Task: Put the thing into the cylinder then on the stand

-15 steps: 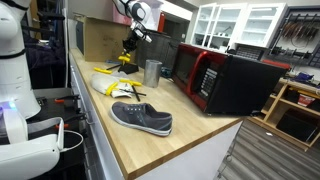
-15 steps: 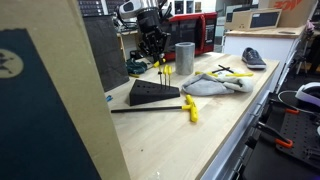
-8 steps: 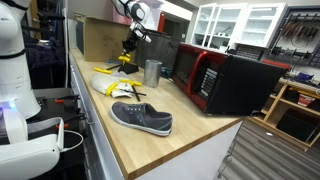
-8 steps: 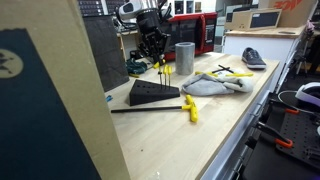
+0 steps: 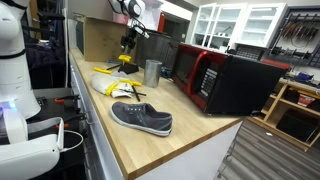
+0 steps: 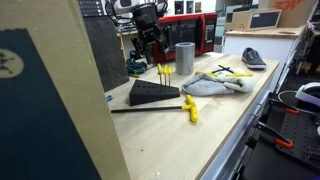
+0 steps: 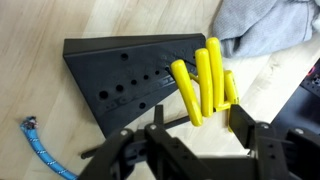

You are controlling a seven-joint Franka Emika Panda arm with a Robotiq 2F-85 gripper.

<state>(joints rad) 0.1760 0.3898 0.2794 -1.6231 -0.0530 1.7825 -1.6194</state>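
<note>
The gripper (image 7: 205, 145) hangs right over the stand (image 7: 120, 75). Its fingers (image 7: 262, 148) are wide apart w/ nothing squeezed btw. them. One yellow piece (image 7: 240, 115) sits close by a finger; can't tell if they touch.

The thing is prob. one of the yellow handles (image 7: 205, 75). A few stand packed together in holes at the stand's right end in the wrist view. Which one is meant, can't tell. In an exterior view the cylinder (image 6: 185, 58) stands just right of them & a bit farther back, not touching. A grey cloth (image 6: 212, 84) lies near on the right.

My guess on handling: the handle looks like hard smooth plastic, stiff & light, w/ a thin metal stick going down into its hole. It's not easy to break, but it could slip. Best hold is across the fat middle of one handle, then straight up so the stick doesn't jam. They're packed tight, so the fingers may bump the others.
</note>
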